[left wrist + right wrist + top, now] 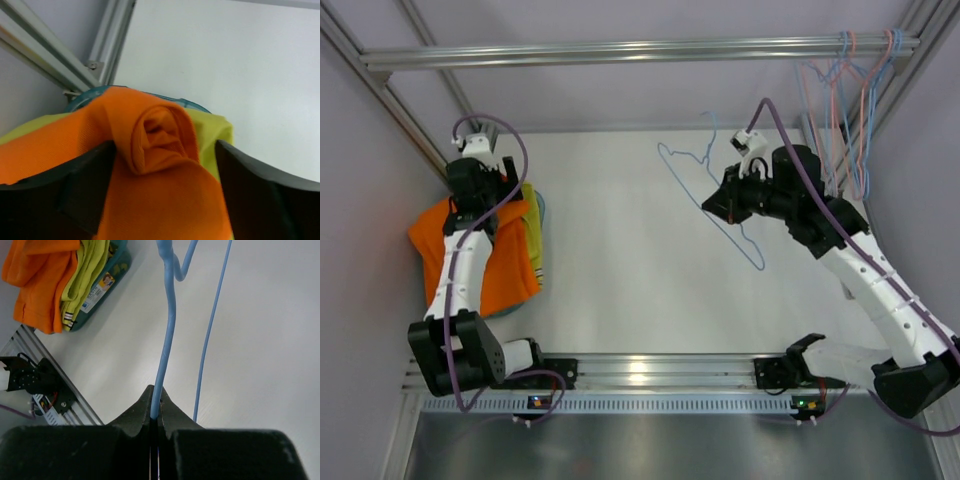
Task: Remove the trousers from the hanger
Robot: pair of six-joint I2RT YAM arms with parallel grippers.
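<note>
The orange trousers (510, 275) lie bunched at the left edge of the table, with the mustard yellow-green trousers (532, 225) beside them on the right. Both rest on a teal bin (90, 92). My left gripper (165, 150) is open right over them, with a rolled fold of orange cloth (160, 145) between its jaws and yellow-green cloth (212, 132) behind. My right gripper (715, 208) is shut on a bare blue wire hanger (667, 163) and holds it over the middle right of the table. In the right wrist view the hanger wire (168, 340) runs up from the closed jaws (156, 407).
Several more blue and pink wire hangers (850, 110) hang from the aluminium rail (640, 48) at the back right. Frame posts (100, 45) stand close to the left gripper. The arm base rail (650, 375) runs along the near edge.
</note>
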